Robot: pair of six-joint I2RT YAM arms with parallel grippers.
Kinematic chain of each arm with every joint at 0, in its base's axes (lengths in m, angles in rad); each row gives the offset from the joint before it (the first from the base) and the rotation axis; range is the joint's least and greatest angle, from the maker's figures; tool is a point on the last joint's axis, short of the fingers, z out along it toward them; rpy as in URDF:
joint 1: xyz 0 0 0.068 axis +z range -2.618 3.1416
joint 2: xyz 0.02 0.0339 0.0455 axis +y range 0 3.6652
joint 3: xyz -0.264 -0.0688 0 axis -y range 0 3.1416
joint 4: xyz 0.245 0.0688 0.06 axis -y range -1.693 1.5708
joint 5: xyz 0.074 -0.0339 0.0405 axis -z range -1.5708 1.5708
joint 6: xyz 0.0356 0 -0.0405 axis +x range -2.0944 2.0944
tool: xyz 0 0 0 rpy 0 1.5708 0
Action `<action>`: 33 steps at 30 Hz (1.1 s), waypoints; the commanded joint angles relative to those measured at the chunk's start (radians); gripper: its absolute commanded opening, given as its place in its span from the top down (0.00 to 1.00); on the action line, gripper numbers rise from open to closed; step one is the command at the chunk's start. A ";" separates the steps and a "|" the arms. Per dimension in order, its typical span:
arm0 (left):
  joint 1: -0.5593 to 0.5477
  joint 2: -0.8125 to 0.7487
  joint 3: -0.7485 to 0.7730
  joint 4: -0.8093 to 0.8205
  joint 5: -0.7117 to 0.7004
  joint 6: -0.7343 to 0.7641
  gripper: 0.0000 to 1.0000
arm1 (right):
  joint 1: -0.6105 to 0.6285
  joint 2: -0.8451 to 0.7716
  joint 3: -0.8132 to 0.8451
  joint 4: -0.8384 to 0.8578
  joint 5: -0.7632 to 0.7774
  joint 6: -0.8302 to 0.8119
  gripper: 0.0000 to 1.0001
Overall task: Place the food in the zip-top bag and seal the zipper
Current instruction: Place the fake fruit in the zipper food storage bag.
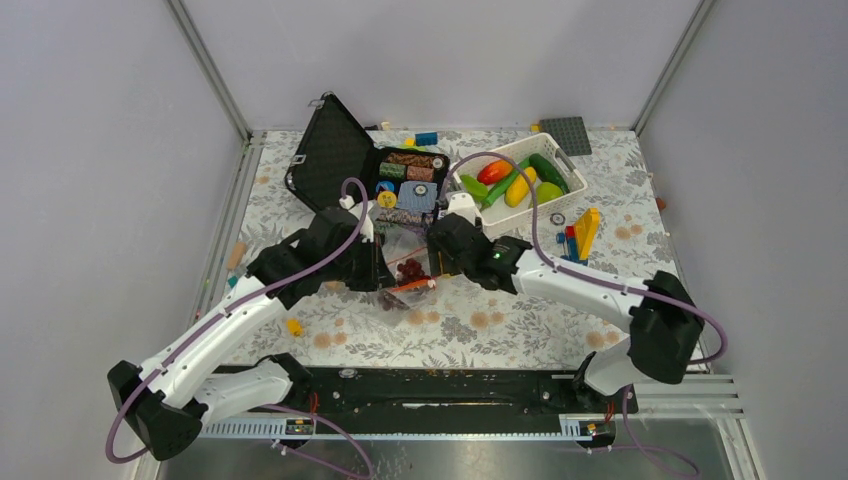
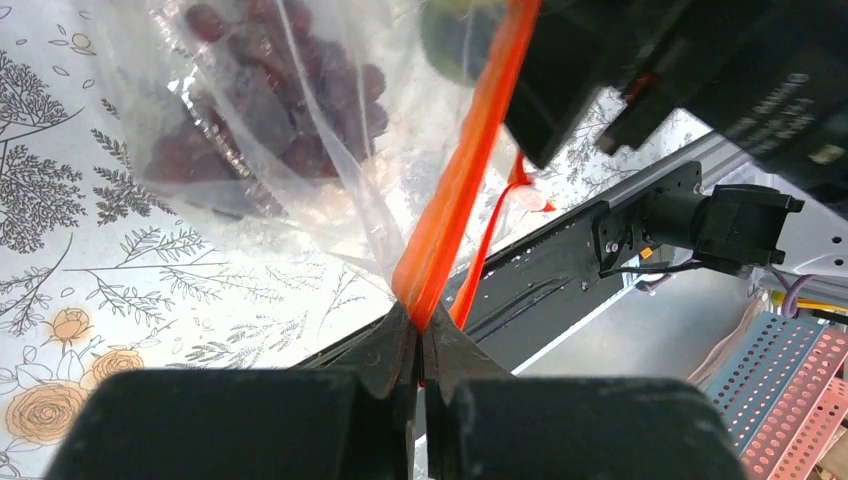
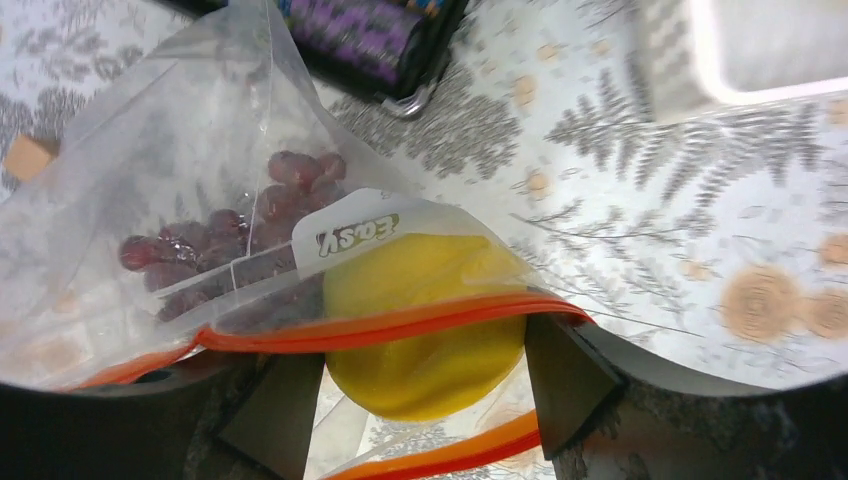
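Zip-top bag [image 1: 405, 262]: clear and crinkled, just in front of the black case [image 1: 340, 160] on the side nearer the arm bases, held up between both grippers.
Zipper [image 2: 460, 190]: red-orange strip; its two halves are parted at the mouth.
Contents: dark grapes [image 3: 230, 240] inside, seen through the plastic.
Yellow piece [image 3: 425, 330]: round, sitting in the mouth, top half behind the plastic, one zipper strip across its front.
Left gripper [image 2: 420, 320]: jaws together, pinching the zipper strip at one end.
Right gripper [image 3: 425, 375]: jaws wide, one finger against each side of the yellow piece.
Table [image 1: 480, 320]: pale cloth printed with grey ferns and orange roses.
Room: plain grey walls [image 1: 90, 150] with metal corner posts behind the case.
White lattice basket [image 1: 560, 195]: touching or just beside the case's right side, with green, red and yellow toy food inside.
Toy bricks [image 1: 580, 235]: past the basket, farther from the case.
Writing: white label patch [image 3: 355, 232] on the bag, letters roughly "EOSY", reading unsure.
Hard to make out: bag outline in the top view, mostly behind the grippers; markings on the chip stacks [image 1: 405, 172] in the case too small.
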 commanded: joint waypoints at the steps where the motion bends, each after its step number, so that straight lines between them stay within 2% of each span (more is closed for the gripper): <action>1: -0.001 -0.044 0.015 0.013 -0.016 0.006 1.00 | -0.009 -0.115 0.025 -0.135 0.340 0.001 0.61; 4: -0.002 -0.038 0.009 0.015 -0.029 0.003 1.00 | -0.009 -0.163 0.011 -0.112 0.299 -0.021 0.55; 10: -0.002 0.018 -0.017 0.051 -0.041 -0.002 1.00 | -0.009 -0.175 -0.019 -0.028 0.089 -0.059 0.38; 12: -0.002 0.038 -0.025 0.064 -0.049 -0.004 1.00 | -0.008 -0.145 0.000 -0.032 0.027 -0.090 0.28; 15: -0.001 0.055 -0.032 0.073 -0.063 -0.010 1.00 | -0.009 -0.116 0.016 -0.027 -0.086 -0.132 0.04; 16: -0.001 0.058 -0.034 0.073 -0.071 -0.011 1.00 | -0.009 -0.119 0.013 -0.014 -0.122 -0.146 0.01; 22: -0.002 0.054 -0.042 0.079 -0.083 -0.017 1.00 | -0.009 -0.222 -0.040 0.103 -0.301 -0.198 0.00; 25: -0.002 0.048 -0.036 0.080 -0.080 -0.017 1.00 | -0.009 -0.288 -0.063 0.140 -0.326 -0.207 0.00; 27: -0.002 0.046 -0.027 0.079 -0.079 -0.017 1.00 | -0.009 -0.318 -0.057 0.127 -0.285 -0.205 0.00; 30: -0.002 0.043 0.005 0.068 -0.073 -0.011 1.00 | -0.016 -0.343 -0.034 0.094 -0.140 -0.204 0.00; 33: -0.002 0.046 0.040 0.044 -0.079 -0.002 1.00 | -0.070 -0.340 -0.001 0.064 -0.057 -0.196 0.00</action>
